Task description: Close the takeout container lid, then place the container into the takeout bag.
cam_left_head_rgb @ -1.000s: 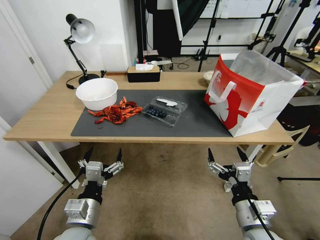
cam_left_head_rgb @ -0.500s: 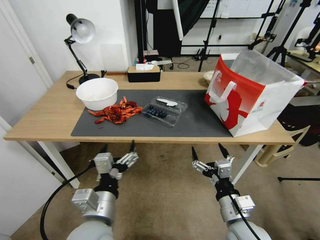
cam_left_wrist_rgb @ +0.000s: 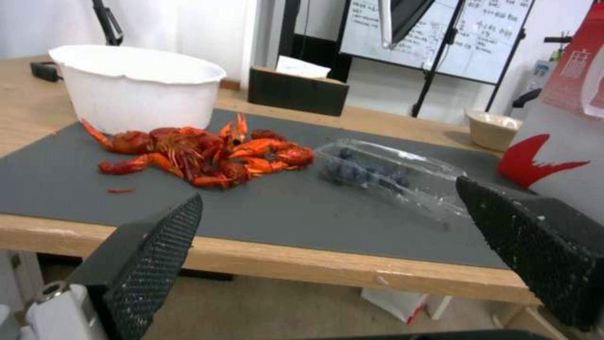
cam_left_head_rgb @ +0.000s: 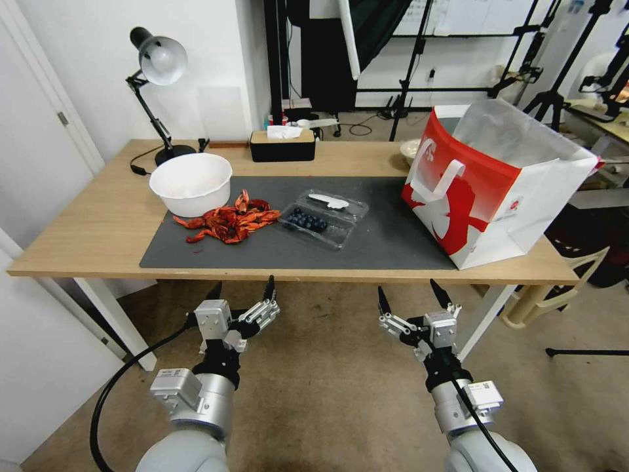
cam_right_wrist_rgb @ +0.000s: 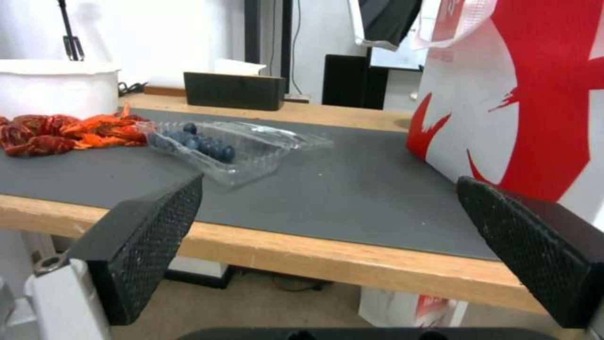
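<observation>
The takeout container lies open on the dark mat, with blue berries in one half. Its lid, marked by a white leaf sticker, lies flat toward the back. The red and white takeout bag stands open at the table's right end. My left gripper is open, above and in front of the table's front edge. My right gripper is open too, a little lower. The left wrist view looks past the left gripper at the container. In the right wrist view are the right gripper, the container and the bag.
A pile of red crayfish touches the container's left side, with a large white bowl behind it. A desk lamp, a black tissue box and a small bowl stand along the back. The mat is bare between container and bag.
Both arms have swung inward toward each other. The left kept creeping inward in the last half second. Nothing on the table moved.
</observation>
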